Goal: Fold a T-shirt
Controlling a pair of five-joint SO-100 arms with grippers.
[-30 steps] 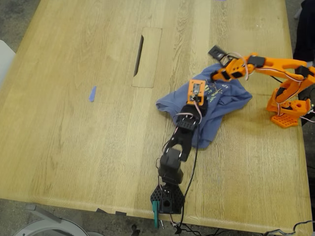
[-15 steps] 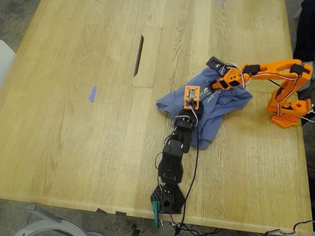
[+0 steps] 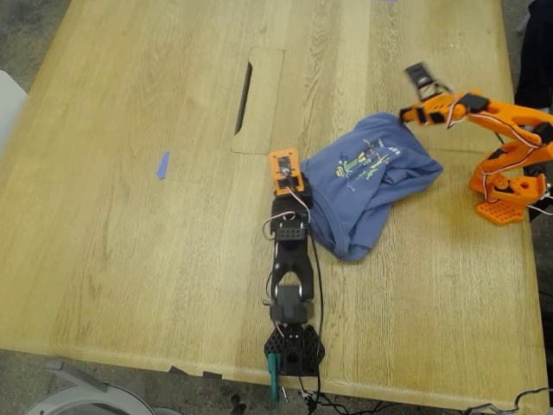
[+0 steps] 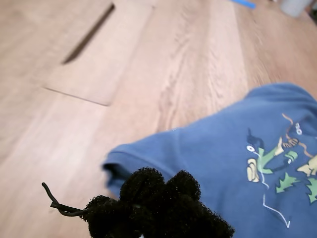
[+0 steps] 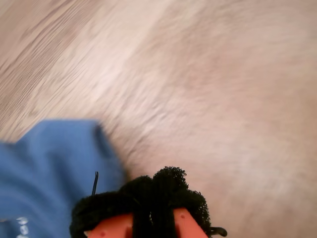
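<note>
loosely bunched, the t-shirt (image 3: 371,186) stretches diagonally across the table (image 3: 130,216).

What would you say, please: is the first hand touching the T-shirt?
Cannot tell. In the first wrist view my first hand overlaps the T-shirt at its hem, hiding any contact or gap.

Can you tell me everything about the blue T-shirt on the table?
The T-shirt is slate blue, soft cloth, bunched and rumpled in a heap, not folded. A small green and yellow cartoon figure is printed on it, facing up. It lies on the wooden table, toward the exterior view's right. My first gripper sits at one edge of the cloth and my second gripper at the opposite edge, though whether either is pinching it is unclear.
</note>
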